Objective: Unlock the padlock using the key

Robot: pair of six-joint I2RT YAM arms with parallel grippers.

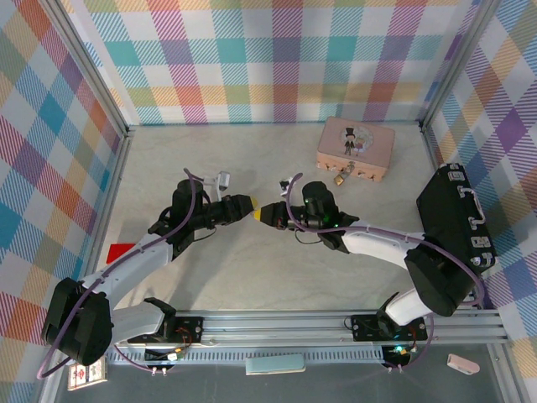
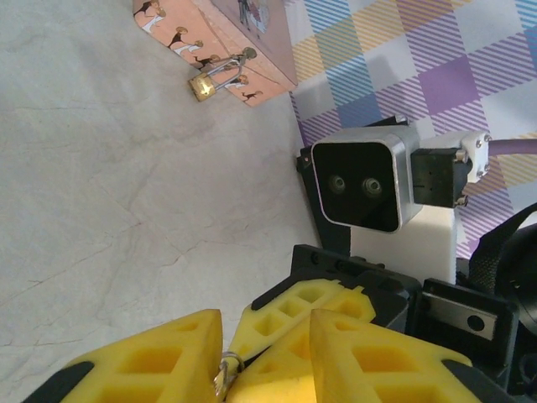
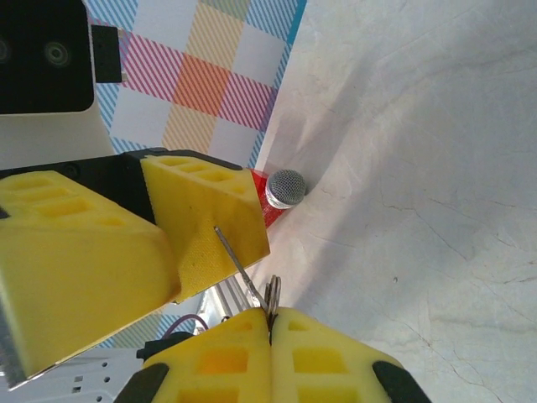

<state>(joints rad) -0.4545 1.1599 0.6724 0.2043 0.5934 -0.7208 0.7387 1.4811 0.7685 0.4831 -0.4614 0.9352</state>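
The small brass padlock (image 1: 341, 178) (image 2: 204, 85) hangs by its silver shackle on the front of the pink tin (image 1: 354, 149) (image 2: 226, 25), far from both grippers. My right gripper (image 1: 267, 211) (image 3: 270, 312) is shut on the key (image 3: 239, 260). The thin blade and ring stick out of its tips and lie against a left finger (image 3: 210, 218). My left gripper (image 1: 245, 205) (image 2: 264, 326) is open, tip to tip with the right one. The right fingertips (image 2: 294, 306) and the key's ring (image 2: 225, 369) sit between its fingers.
A black case (image 1: 457, 214) lies at the right wall. A red object with a silver mesh tip (image 3: 281, 189) (image 1: 122, 249) lies by the left wall. Checked walls close the table on three sides. The right wrist camera (image 2: 361, 180) faces the left gripper closely.
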